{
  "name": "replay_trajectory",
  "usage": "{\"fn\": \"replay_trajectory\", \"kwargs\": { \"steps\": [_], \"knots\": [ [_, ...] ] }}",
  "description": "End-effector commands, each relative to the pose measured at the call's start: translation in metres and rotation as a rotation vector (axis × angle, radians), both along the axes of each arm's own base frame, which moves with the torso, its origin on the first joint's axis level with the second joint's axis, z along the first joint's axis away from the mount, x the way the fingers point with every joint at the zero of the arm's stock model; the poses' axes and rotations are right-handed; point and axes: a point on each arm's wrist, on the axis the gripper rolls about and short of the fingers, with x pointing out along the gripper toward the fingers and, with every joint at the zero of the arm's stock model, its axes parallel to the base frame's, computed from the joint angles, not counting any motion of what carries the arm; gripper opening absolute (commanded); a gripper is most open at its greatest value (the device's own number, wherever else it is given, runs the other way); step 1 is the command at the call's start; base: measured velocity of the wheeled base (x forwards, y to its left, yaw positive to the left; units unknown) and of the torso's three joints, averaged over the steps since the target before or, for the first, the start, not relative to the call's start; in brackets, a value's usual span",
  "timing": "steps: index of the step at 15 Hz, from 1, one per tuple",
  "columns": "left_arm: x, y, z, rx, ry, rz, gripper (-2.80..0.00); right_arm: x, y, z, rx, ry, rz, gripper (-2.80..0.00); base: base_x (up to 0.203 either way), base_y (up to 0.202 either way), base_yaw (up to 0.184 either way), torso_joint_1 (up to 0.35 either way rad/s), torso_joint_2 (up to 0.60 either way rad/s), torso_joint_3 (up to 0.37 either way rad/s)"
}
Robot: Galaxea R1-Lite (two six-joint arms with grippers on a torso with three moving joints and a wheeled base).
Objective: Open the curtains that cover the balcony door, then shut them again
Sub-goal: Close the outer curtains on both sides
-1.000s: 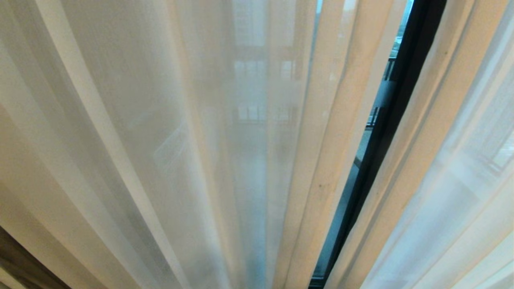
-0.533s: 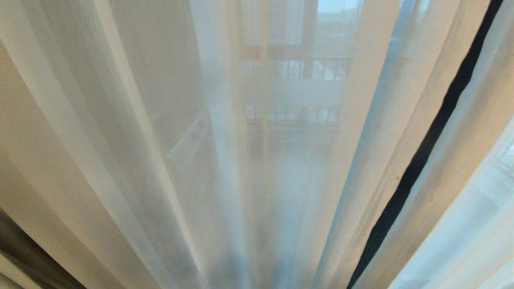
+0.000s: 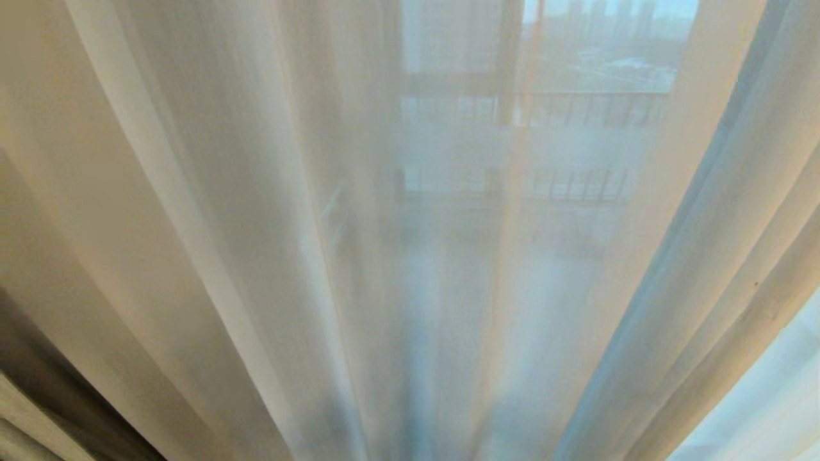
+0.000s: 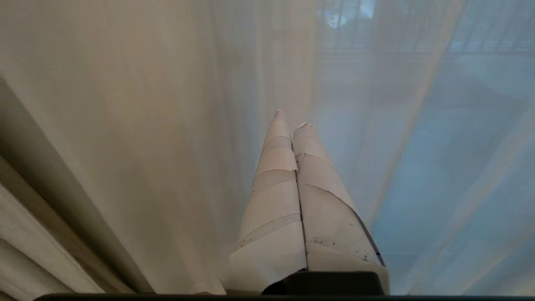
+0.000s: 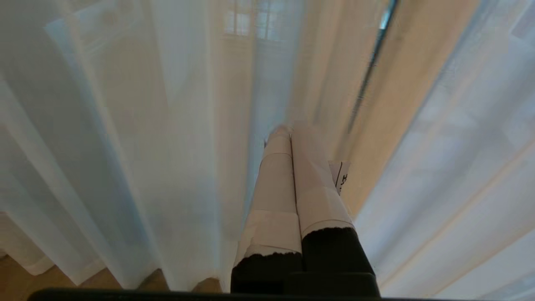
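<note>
Thin see-through white sheer fabric (image 3: 256, 224) fills the head view and hangs close in front of me. A darker opaque fold of the curtains (image 3: 45, 403) shows only at the lower left corner, and again in the left wrist view (image 4: 37, 234). The balcony door shows as a slim dark frame bar (image 5: 370, 75) in a gap in the sheer in the right wrist view. My left gripper (image 4: 291, 119) is shut, its taped fingers pointing at the sheer, holding nothing. My right gripper (image 5: 290, 129) is shut too, its tips at the sheer's folds. Neither arm is in the head view.
A balcony railing (image 3: 576, 109) and buildings show dimly through the sheer. Wooden floor (image 5: 25, 271) is visible under the sheer's hem in the right wrist view. A small paper tag (image 5: 340, 175) sticks out beside the right gripper's finger.
The whole head view has shifted: the black door frame slid to the right and out of the picture, and the railing behind the sheer came into view. Both arms kept still.
</note>
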Motion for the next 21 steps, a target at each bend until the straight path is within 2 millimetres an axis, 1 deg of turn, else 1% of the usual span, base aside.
{"fn": "replay_trajectory", "kwargs": {
  "steps": [1, 7, 9, 21],
  "knots": [
    [-0.0001, 0.0000, 0.0001, 0.000, -0.002, 0.000, -2.80, 0.0001, 0.0000, 0.0000, -0.001, 0.001, 0.001, -2.80, 0.000, 0.189, 0.000, 0.003, 0.00, 0.006],
    [-0.0001, 0.0000, 0.0001, 0.001, -0.002, 0.000, -2.80, 0.0001, 0.0000, 0.0000, -0.001, 0.001, 0.001, -2.80, 0.000, 0.186, -0.001, 0.004, 0.00, 0.003],
    [-0.0001, 0.0000, 0.0001, 0.001, -0.002, 0.000, -2.80, 0.0001, 0.0000, 0.0000, -0.001, 0.001, 0.001, -2.80, 0.000, 0.094, 0.002, 0.002, 0.00, 0.002],
    [-0.0002, -0.0001, 0.0015, 0.022, -0.014, -0.006, -2.80, 0.0001, 0.0000, 0.0000, -0.001, 0.001, 0.001, -2.80, 0.000, 0.000, 0.000, 0.000, 0.00, 0.000]
  ]
}}
